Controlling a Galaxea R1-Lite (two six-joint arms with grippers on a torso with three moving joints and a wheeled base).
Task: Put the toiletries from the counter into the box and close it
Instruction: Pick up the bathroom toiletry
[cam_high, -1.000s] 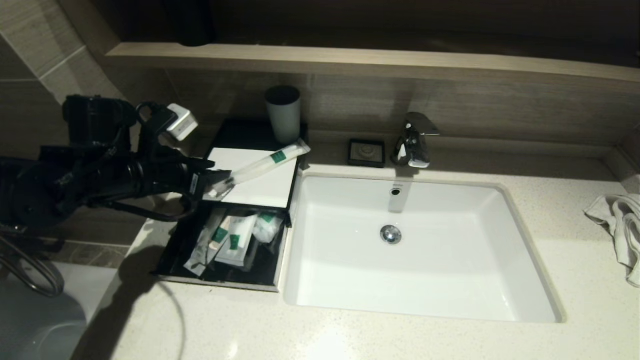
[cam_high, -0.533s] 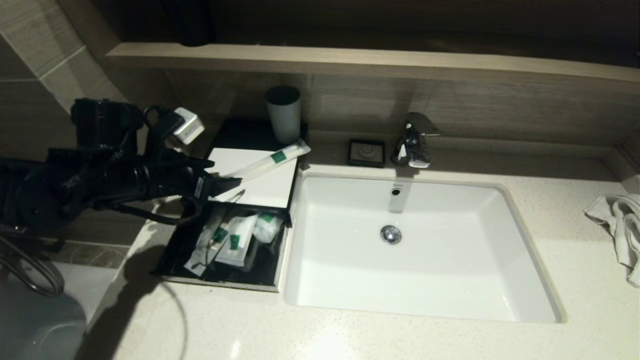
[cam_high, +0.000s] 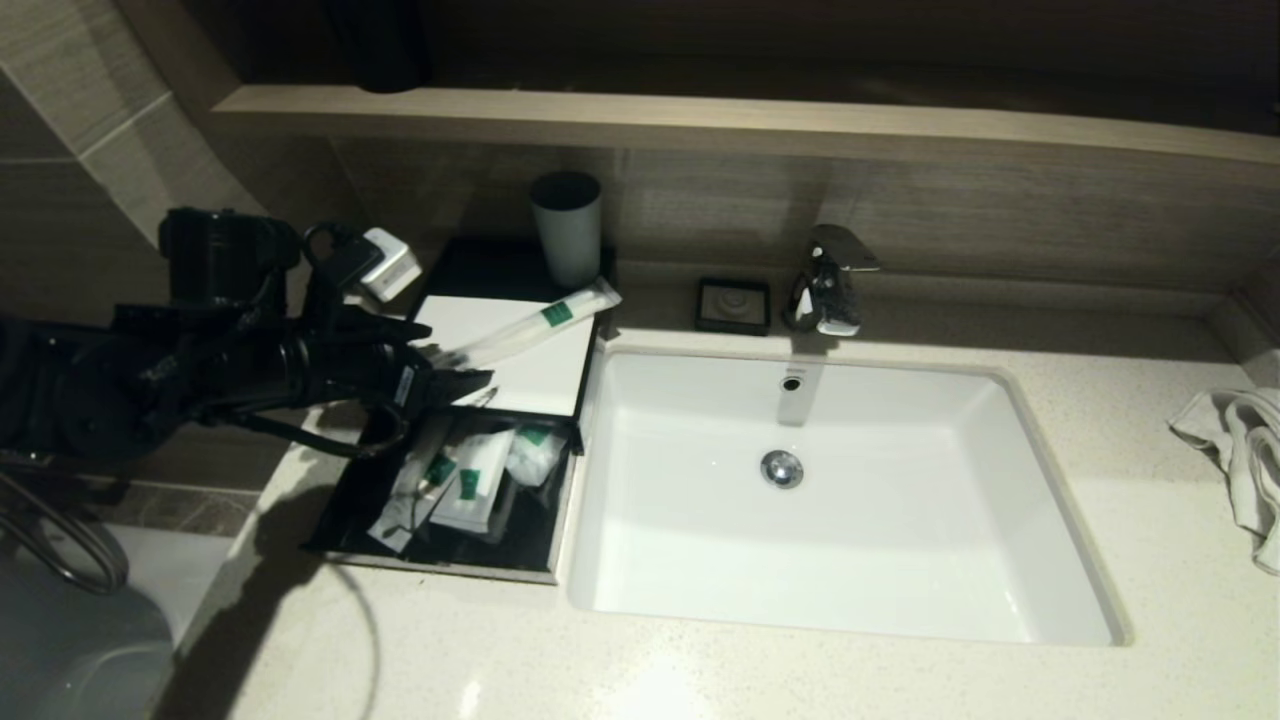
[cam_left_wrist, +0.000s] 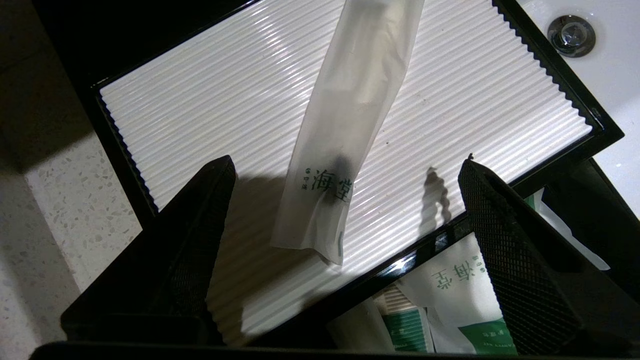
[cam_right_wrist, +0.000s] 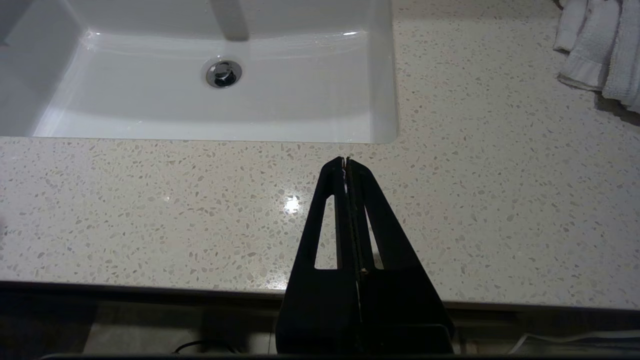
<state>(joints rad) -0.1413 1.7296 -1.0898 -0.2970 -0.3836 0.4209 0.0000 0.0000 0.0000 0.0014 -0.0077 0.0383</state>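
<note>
The black box (cam_high: 470, 268) stands left of the basin, its drawer (cam_high: 440, 555) pulled out toward me. Several toiletries (cam_high: 470, 478) with green labels lie in the drawer. One long slim packet (cam_high: 540, 320) lies slantwise on the box's white ribbed top panel (cam_high: 530, 375), one end poking past the edge near the cup. My left gripper (cam_high: 450, 355) hovers open over the packet's near end (cam_left_wrist: 320, 220), fingers (cam_left_wrist: 215, 200) spread on either side without touching it. My right gripper (cam_right_wrist: 346, 161) is shut and empty above the counter (cam_right_wrist: 150, 200) at its front edge.
A grey cup (cam_high: 567, 230) stands on the back of the box. A small black soap dish (cam_high: 733, 305) and a chrome faucet (cam_high: 828, 280) sit behind the white basin (cam_high: 900, 580). A white towel (cam_high: 1240, 460) lies at the far right.
My left gripper has opened wider over the long packet, whose near end still rests on the box's top panel. The arm has edged slightly right.
</note>
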